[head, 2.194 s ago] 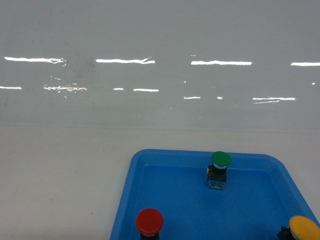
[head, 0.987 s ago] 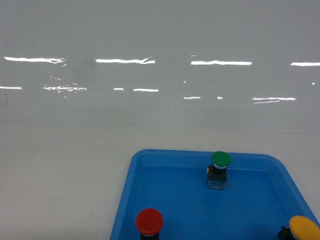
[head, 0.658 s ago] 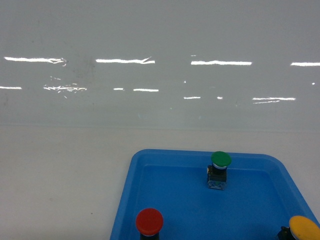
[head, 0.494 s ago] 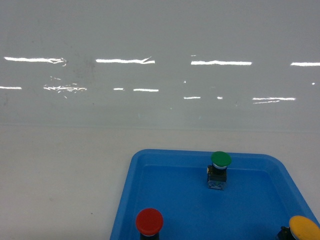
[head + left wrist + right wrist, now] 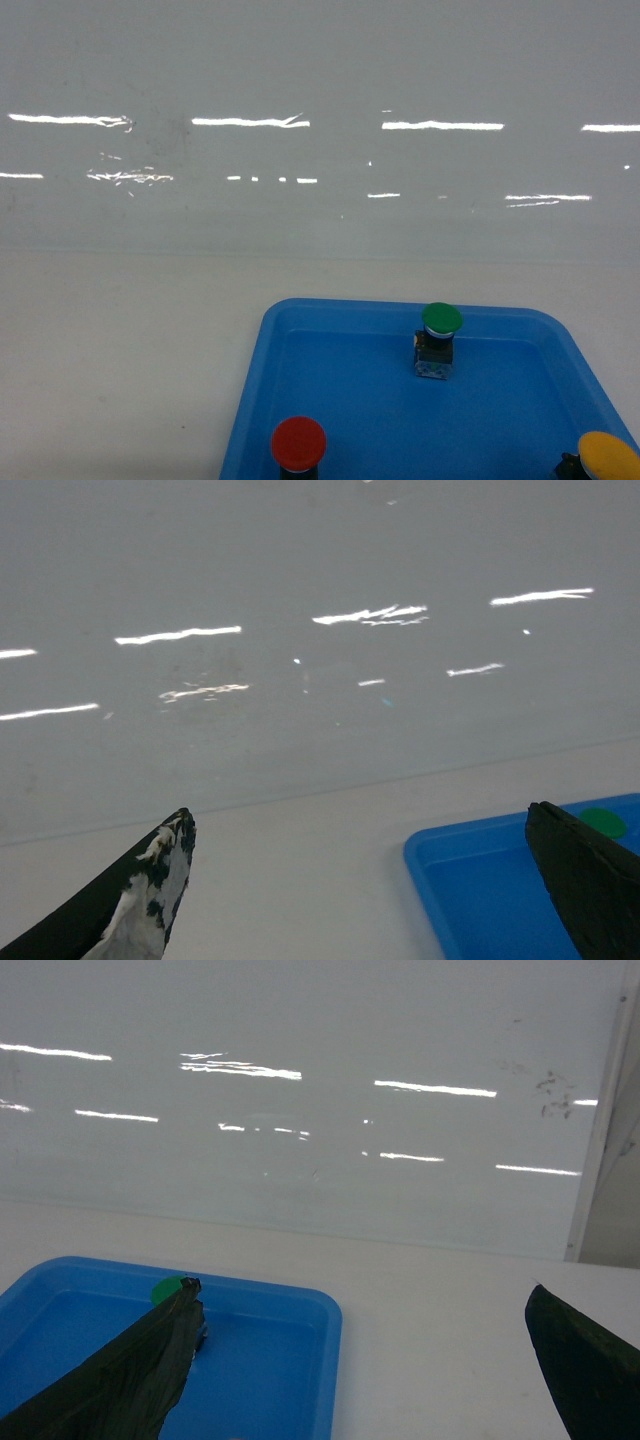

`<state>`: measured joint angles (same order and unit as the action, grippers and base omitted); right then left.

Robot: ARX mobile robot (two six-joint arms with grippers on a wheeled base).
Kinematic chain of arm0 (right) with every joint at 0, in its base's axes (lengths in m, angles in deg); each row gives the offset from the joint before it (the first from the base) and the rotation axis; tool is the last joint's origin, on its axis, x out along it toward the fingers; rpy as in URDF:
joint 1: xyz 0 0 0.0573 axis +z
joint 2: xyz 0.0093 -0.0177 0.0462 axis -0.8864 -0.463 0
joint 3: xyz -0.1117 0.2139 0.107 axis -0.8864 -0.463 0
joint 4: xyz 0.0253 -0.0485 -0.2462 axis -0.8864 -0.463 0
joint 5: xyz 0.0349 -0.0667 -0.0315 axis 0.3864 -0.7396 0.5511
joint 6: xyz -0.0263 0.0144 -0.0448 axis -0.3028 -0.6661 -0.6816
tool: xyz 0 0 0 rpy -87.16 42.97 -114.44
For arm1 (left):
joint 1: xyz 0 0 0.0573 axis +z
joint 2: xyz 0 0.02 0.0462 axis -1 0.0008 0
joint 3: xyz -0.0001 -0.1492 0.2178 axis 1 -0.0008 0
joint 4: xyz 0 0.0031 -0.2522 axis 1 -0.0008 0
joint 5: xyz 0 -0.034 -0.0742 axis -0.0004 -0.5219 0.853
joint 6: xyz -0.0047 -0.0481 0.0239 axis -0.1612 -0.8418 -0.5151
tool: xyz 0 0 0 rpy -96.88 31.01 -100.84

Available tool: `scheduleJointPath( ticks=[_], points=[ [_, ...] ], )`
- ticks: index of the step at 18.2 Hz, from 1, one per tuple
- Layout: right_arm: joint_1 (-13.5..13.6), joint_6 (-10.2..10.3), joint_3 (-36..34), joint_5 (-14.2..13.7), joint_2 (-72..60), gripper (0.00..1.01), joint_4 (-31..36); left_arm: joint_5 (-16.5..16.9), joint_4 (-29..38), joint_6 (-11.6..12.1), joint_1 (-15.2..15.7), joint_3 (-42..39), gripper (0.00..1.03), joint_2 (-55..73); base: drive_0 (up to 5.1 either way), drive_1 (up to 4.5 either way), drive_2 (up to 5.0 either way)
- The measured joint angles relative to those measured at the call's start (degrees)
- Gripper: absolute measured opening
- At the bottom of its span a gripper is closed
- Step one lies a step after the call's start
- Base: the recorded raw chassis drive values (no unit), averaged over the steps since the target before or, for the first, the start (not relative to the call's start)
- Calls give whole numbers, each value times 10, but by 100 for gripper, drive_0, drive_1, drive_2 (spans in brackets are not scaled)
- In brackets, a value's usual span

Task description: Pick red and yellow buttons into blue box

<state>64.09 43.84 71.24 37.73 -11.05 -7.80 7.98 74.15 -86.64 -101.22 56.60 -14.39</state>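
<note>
The red button [image 5: 299, 443] and the yellow button [image 5: 608, 457] stand in a shallow blue tray [image 5: 255, 380] at the bottom of the head view, red at the near left and yellow at the near right. No other blue box is in view. Neither gripper shows in the head view. In the left wrist view my left gripper [image 5: 360, 815] is open and empty, above the white table left of the tray [image 5: 470, 880]. My right gripper [image 5: 362, 1288] is open and empty over the tray's right edge [image 5: 335, 1360].
A green-capped button [image 5: 441, 320] on a metallic body stands at the back of the tray; it also shows as a green cap [image 5: 603, 820] in the left wrist view and a green cap [image 5: 168, 1287] in the right. A glossy white wall [image 5: 320, 120] closes off the table's far side.
</note>
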Motion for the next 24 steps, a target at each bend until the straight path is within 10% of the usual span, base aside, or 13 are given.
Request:
scheduleJointPath(
  ticks=[8, 14, 24],
  points=[
    [37, -42, 169, 28, -436, 98, 57, -17, 45, -6, -76, 173, 98, 430, 0, 0, 0],
    [63, -78, 174, 12, -463, 98, 40, -7, 50, -6, -86, 173, 98, 437, 0, 0, 0],
    [141, -68, 162, -49, -554, 98, 84, -7, 50, -6, -85, 173, 98, 437, 0, 0, 0]
  ],
)
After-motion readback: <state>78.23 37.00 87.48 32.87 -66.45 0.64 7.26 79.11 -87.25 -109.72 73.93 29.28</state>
